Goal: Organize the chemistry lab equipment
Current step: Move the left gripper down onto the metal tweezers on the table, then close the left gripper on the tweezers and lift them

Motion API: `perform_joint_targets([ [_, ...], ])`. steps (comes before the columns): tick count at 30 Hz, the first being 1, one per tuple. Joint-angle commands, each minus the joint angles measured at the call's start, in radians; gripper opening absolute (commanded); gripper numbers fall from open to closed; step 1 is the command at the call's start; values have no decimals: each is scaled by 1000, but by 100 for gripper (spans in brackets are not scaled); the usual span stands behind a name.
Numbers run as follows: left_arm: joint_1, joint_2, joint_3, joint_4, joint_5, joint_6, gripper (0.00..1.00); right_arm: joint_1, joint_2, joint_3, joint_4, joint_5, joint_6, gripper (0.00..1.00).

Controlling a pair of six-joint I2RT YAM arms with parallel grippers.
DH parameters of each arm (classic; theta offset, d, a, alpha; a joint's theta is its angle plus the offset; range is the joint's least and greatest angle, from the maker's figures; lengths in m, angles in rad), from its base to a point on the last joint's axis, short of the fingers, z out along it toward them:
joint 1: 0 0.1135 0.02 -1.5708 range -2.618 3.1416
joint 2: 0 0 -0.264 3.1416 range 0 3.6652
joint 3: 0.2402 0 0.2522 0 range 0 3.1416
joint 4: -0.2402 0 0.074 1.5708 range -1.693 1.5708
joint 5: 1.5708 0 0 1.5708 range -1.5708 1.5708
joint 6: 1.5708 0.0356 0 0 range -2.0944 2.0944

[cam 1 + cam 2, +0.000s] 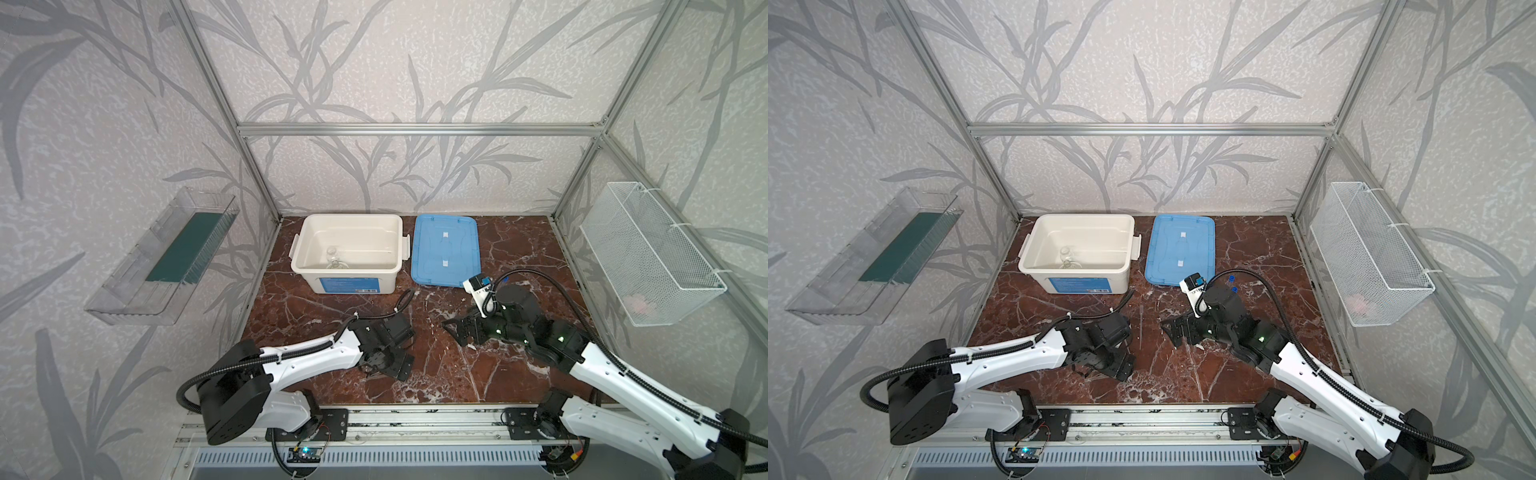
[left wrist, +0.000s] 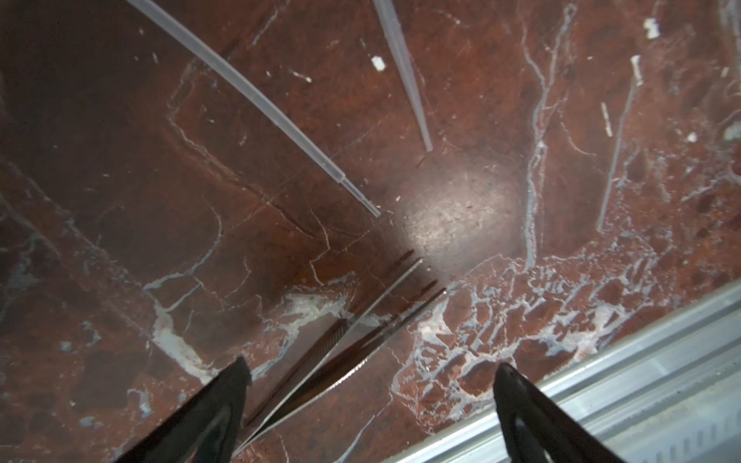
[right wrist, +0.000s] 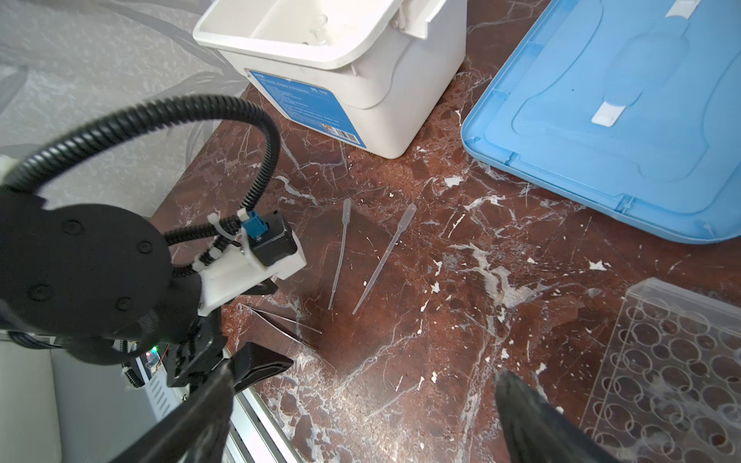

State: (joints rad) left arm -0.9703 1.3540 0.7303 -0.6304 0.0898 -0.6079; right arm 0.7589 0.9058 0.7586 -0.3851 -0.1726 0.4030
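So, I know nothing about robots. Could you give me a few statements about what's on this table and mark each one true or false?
1. The flat blue plastic lid is clipped onto the white plastic tub. False: it lies on the red marble table beside the open tub.
2. A small clear glass vessel sits inside the tub. True.
3. The two thin clear plastic droppers are inside the tub. False: they lie on the table, between the arms.
4. The left claw and the right claw are both open and hold nothing. True.
5. On the table below the left claw lie thin metal tweezers. True.
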Motion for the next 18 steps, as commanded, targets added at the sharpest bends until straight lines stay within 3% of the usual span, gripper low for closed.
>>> perform_joint_targets([
  [1,-21,30,-7,27,-30,-26,96,-4,-16,-14,26,10,20,100],
  [8,-67,99,1,-41,-101,-67,90,-4,-9,-23,28,24,33,99],
  [18,-80,51,-42,-45,-148,-156,70,-4,1,-24,37,48,42,99],
])
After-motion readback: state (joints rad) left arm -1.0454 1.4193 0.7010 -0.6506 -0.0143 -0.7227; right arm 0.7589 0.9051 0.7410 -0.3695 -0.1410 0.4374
